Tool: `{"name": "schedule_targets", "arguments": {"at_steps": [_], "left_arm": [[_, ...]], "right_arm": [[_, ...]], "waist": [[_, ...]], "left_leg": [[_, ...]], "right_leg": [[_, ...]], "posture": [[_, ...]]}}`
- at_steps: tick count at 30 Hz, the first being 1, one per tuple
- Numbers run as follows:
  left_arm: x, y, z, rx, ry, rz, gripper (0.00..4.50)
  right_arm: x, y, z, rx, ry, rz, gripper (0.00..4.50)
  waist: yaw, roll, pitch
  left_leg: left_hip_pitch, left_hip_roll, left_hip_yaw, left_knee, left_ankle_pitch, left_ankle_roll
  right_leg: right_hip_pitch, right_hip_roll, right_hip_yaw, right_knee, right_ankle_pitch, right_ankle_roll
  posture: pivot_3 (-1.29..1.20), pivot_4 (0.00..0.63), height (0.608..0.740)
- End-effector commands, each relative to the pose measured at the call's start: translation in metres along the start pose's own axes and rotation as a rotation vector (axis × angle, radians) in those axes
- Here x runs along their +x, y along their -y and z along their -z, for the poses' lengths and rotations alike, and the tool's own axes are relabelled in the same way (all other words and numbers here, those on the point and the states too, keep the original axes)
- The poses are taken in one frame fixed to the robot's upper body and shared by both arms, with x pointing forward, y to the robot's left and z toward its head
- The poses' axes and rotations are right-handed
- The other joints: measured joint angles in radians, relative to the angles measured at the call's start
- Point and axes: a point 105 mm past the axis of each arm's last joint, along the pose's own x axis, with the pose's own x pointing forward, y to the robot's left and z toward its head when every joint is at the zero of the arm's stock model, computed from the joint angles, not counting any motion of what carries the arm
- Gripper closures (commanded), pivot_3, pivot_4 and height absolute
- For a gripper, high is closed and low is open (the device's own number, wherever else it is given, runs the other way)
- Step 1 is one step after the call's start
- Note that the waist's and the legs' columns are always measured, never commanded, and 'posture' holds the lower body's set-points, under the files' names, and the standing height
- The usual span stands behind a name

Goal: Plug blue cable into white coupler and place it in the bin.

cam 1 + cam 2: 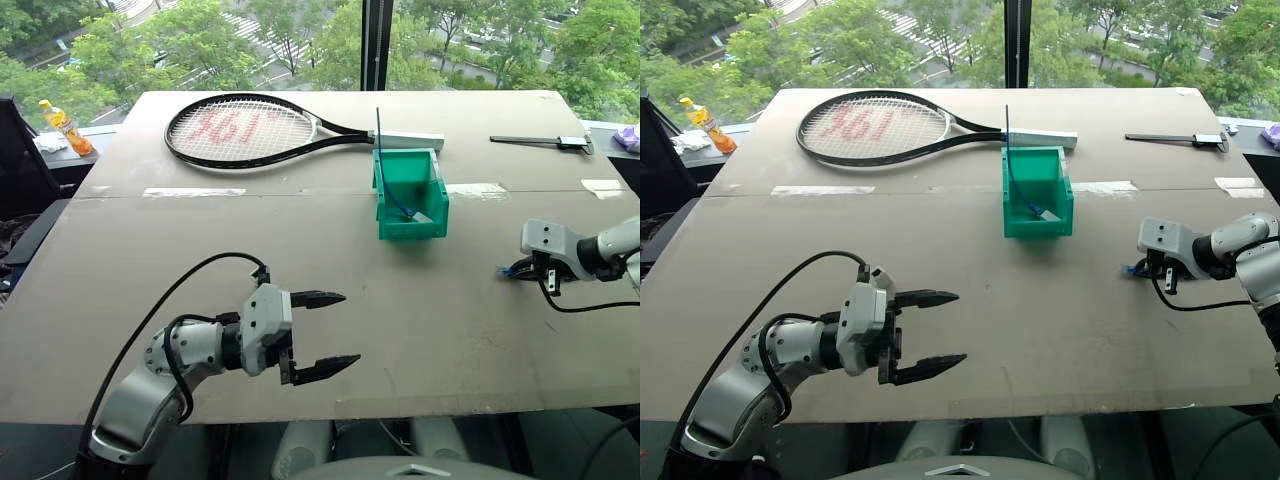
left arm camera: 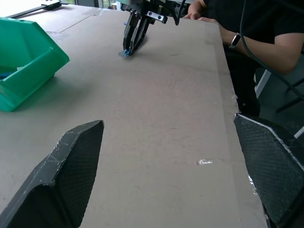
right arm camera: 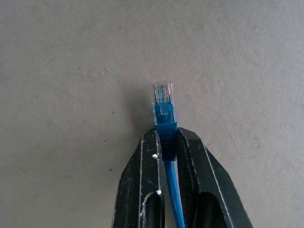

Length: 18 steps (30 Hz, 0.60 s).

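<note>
Your right gripper [image 3: 166,142] is clamped on the blue cable [image 3: 164,118] just behind its clear plug, which pokes out past the fingertips over the bare table [image 1: 300,240]; in the head view this sits at the right edge of the frame. Your left gripper [image 1: 322,334], lower left of centre, hangs with its fingers spread apart, holding nothing. The bin [image 1: 408,192] stands upper centre, by the tennis racket [image 1: 250,130].
</note>
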Motion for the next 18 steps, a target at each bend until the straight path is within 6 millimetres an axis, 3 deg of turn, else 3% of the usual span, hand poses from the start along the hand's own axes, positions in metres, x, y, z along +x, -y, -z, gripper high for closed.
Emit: {"name": "schedule_targets", "arguments": {"at_steps": [1, 4, 7, 9, 12, 14, 18], "left_arm": [[-0.007, -0.004, -0.002, 0.017, 0.006, -0.037, 0.0], [-0.018, -0.009, 0.01, -0.013, -0.034, -0.091, 0.0], [-0.022, -0.012, 0.018, -0.011, -0.071, -0.12, 0.0], [-0.024, -0.019, 0.022, 0.024, -0.109, -0.156, 0.0], [-0.025, -0.031, 0.023, 0.037, -0.142, -0.207, 0.0], [-0.027, -0.04, 0.026, 0.024, -0.193, -0.23, 0.0], [-0.022, -0.051, 0.017, 0.031, -0.212, -0.176, 0.0]], "right_arm": [[0.005, -0.012, -0.035, -0.079, 0.07, -0.061, 4.46], [0.026, -0.034, -0.088, -0.168, 0.156, -0.123, 4.46], [0.043, -0.047, -0.115, -0.213, 0.177, -0.163, 4.46], [0.065, -0.053, -0.131, -0.281, 0.167, -0.188, 4.46], [0.089, -0.055, -0.145, -0.263, 0.203, -0.195, 3.39], [0.093, -0.058, -0.138, -0.253, 0.21, -0.207, 2.58], [0.068, -0.054, -0.155, -0.272, 0.398, -0.145, 0.86]], "waist": [[-0.001, 0.0, 0.0], [-0.01, 0.0, 0.0], [-0.015, 0.001, 0.001], [-0.013, 0.001, 0.0], [-0.01, 0.0, 0.0], [-0.007, -0.002, -0.001], [-0.004, -0.002, -0.001]], "left_leg": [[0.0, 0.0, 0.0, 0.0, 0.0, 0.0], [0.0, 0.001, -0.001, -0.001, 0.0, 0.0], [0.0, 0.001, -0.003, -0.001, 0.0, 0.0], [-0.001, 0.0, -0.004, 0.0, 0.0, 0.0], [-0.002, -0.001, -0.004, 0.0, 0.0, 0.0], [-0.002, -0.001, -0.005, 0.0, 0.0, 0.0], [-0.002, -0.001, -0.007, -0.001, 0.0, -0.001]], "right_leg": [[0.0, 0.0, 0.0, 0.0, 0.0, 0.0], [-0.001, 0.0, 0.0, 0.001, 0.0, 0.0], [-0.002, 0.0, -0.002, 0.001, 0.0, 0.0], [-0.001, 0.0, -0.003, 0.001, 0.0, 0.0], [-0.001, -0.001, -0.003, 0.001, 0.0, 0.0], [-0.001, -0.001, -0.004, 0.001, 0.0, 0.0], [-0.001, -0.001, -0.005, 0.001, 0.0, -0.001]], "posture": [[0.0, 0.15, 0.74], [0.0, 0.15, 0.74], [0.0, 0.15, 0.74], [0.0, 0.15, 0.74], [0.0, 0.15, 0.74], [0.0, 0.15, 0.74], [0.0, 0.15, 0.74]]}}
